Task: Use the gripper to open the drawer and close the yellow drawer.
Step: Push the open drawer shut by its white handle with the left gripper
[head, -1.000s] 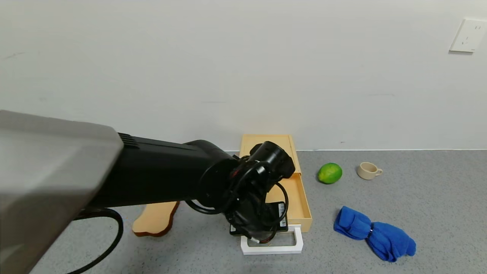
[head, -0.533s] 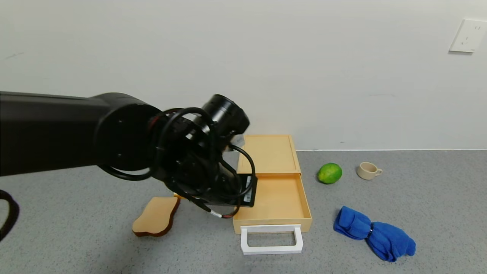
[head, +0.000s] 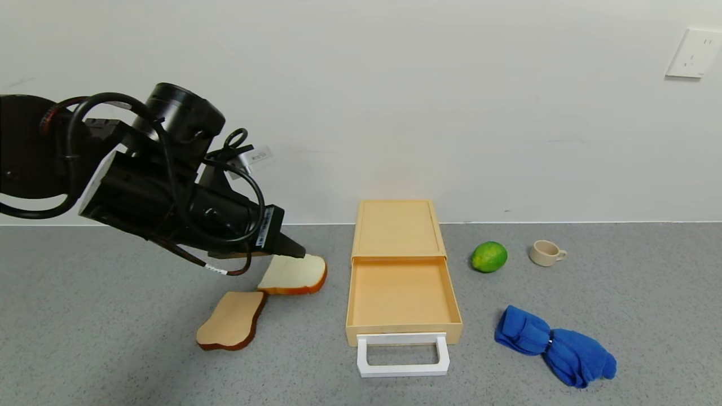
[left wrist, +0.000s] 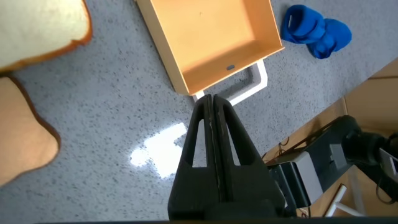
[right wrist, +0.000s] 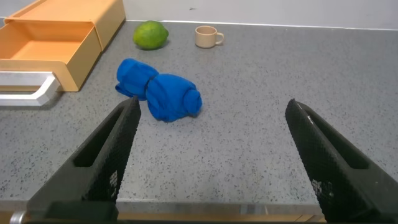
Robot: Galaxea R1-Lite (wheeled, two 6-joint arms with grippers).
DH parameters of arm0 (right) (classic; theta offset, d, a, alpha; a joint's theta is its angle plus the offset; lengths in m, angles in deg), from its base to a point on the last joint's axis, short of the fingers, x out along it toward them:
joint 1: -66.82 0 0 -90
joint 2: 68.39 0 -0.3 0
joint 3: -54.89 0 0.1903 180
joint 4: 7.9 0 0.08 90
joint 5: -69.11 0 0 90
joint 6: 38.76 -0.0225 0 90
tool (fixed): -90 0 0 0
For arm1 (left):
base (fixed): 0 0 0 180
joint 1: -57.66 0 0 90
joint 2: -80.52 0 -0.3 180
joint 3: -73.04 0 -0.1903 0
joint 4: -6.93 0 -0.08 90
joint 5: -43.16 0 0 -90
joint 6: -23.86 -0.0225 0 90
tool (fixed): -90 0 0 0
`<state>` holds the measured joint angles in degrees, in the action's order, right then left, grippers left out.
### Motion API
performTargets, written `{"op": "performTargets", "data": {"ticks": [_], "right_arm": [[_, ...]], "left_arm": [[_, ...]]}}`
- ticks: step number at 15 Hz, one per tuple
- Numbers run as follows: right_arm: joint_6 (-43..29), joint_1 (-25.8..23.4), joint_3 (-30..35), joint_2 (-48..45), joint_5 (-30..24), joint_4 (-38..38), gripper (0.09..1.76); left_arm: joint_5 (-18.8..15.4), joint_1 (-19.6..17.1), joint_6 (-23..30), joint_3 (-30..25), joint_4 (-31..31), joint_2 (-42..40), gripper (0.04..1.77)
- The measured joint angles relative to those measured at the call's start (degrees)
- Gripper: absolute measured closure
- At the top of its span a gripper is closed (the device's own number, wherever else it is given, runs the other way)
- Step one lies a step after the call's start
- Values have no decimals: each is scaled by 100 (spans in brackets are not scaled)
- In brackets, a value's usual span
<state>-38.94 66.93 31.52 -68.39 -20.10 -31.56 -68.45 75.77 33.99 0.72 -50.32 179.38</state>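
The pale yellow drawer [head: 399, 293] is pulled out of its flat yellow casing [head: 397, 228] toward me, empty, with its white loop handle [head: 403, 355] at the front. It also shows in the left wrist view [left wrist: 211, 43] and the right wrist view [right wrist: 46, 43]. My left gripper [head: 296, 251] is shut and empty, raised high to the left of the drawer, above a bread slice; in its wrist view the fingers [left wrist: 212, 118] are pressed together. My right gripper [right wrist: 211, 143] is open and empty, raised above the table's near edge, not seen in the head view.
Two toast slices [head: 293, 274] [head: 231, 320] lie left of the drawer. A lime [head: 489, 256] and a small beige cup [head: 546, 252] sit right of the casing. A blue cloth [head: 555, 345] lies at the front right. A wall stands behind.
My left arm has lifted off the drawer handle and swung up and to the left, uncovering the open drawer. The drawer has not moved.
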Motion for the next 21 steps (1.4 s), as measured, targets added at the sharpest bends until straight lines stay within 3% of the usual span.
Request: {"op": "performTargets", "data": {"ticks": [3,11,15,21], "right_arm": [[0,0,0,0,0,2,14],[0,0,0,0,-2,2,14],[0,0,0,0,0,0,14],[2,0,0,0,0,2,14]], "left_arm": [[-321,-344,-285,-380,434,-127,170],[-301,-380,-222,-485,414,-204,170],[-124,-20,384,-499,439,-286,170],[881,951,1298,-463,483,-328,170]]}}
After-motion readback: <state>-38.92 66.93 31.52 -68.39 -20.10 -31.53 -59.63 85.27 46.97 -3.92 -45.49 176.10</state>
